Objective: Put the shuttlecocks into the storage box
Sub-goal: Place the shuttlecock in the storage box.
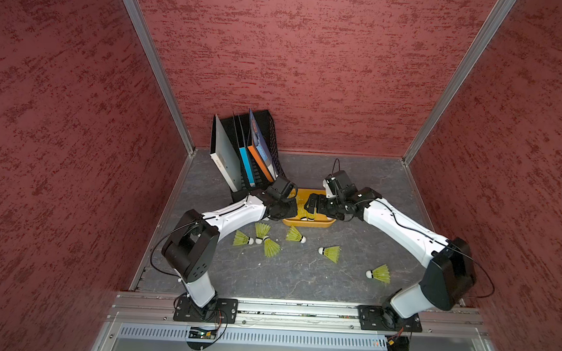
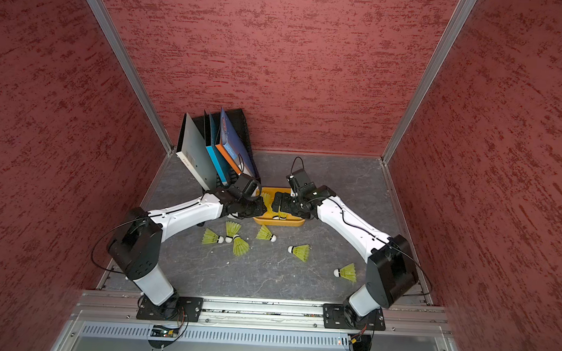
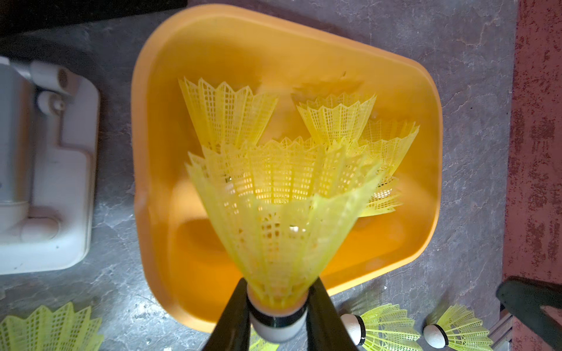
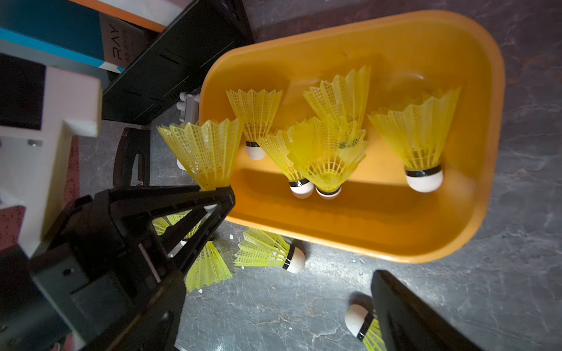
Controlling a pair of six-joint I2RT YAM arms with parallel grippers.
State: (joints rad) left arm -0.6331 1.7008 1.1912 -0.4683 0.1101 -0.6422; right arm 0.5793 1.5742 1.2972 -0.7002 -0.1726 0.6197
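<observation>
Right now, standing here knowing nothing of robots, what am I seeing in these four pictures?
Two white-and-black robot arms, the left arm and the right arm, are bolted to a rail at the edge of a grey table. Two pictures come from two cameras overhead. The other two come from a small camera on each arm's wrist. On the table sit an orange box holding several yellow shuttlecocks, six loose shuttlecocks in front of it, and a black rack of books. The left fingers pinch one shuttlecock by its white tip, at the box's edge. The right fingers stand open, holding nothing.
</observation>
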